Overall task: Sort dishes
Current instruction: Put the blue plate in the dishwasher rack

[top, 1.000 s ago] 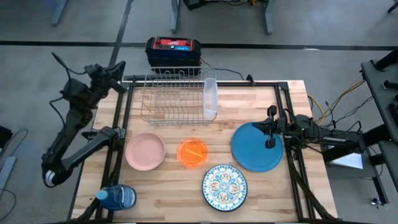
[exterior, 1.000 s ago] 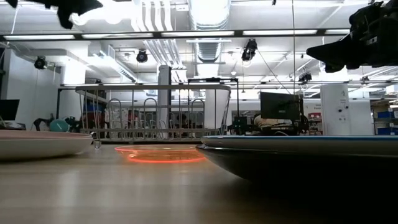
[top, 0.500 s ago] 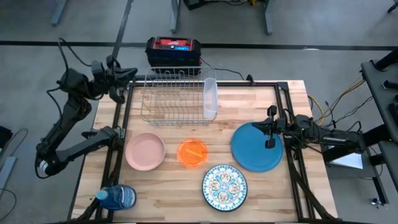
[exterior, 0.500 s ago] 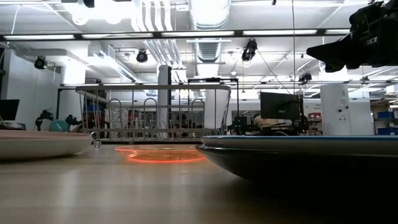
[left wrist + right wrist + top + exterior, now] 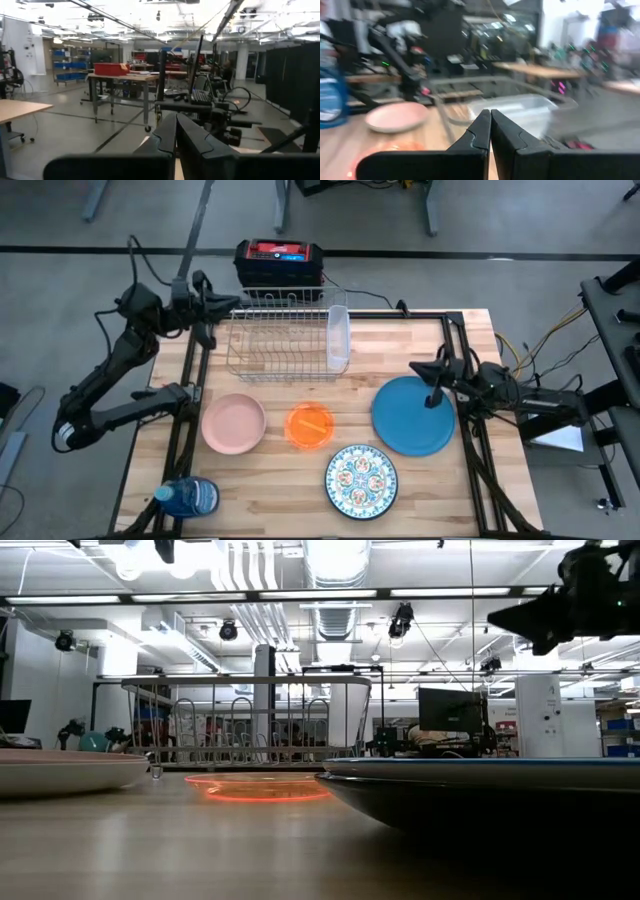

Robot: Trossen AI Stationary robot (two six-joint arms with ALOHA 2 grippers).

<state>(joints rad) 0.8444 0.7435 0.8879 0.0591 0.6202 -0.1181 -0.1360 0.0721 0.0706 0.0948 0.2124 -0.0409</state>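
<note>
Hovering over the blue plate's (image 5: 412,418) far rim, right claw (image 5: 417,368) closed.

A lab-workshop — exposed ceiling ducts (image 5: 335,580), workbenches (image 5: 122,80), concrete floor (image 5: 400,270).

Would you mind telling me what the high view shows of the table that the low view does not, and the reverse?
Only the high view shows the patterned plate, the blue water bottle and the left gripper by the rack's corner. Only the low view shows the room's ceiling lights and shelving beyond the table. Both show the dish rack, pink dish, orange bowl, large blue plate and right gripper.
</note>
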